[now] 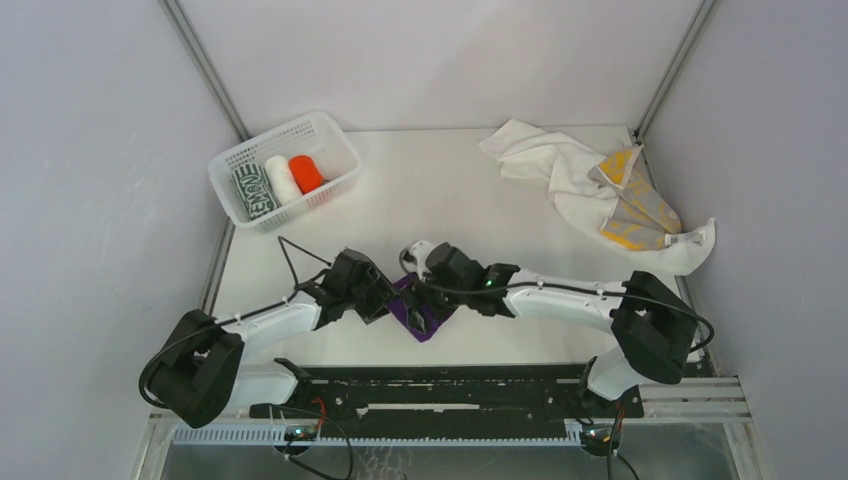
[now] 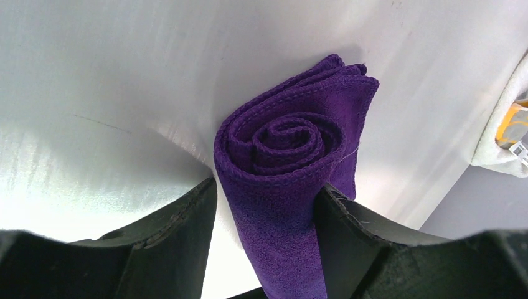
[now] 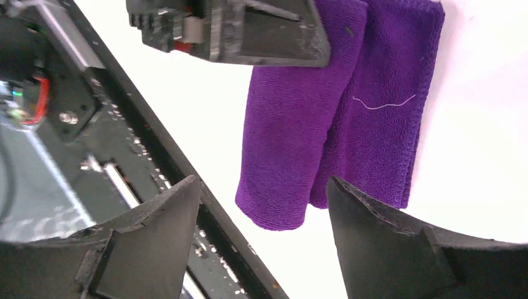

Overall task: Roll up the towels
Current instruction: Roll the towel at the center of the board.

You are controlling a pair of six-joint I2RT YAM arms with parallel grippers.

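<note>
Overhead, close wrists: common purple towel [image 1: 420, 320]

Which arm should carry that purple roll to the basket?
Left, probably: the left gripper grips the purple towel, the basket sits on its side, and the right gripper is open.

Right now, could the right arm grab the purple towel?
Probably yes. The right gripper is open right at the end of the purple towel, with nothing in between. The left gripper clamps the roll farther along, so space looks tight.

Four rolled towels [image 1: 253, 192] [image 1: 283, 178] [image 1: 306, 173] [image 1: 420, 315], one mesh basket [image 1: 290, 122].
</note>
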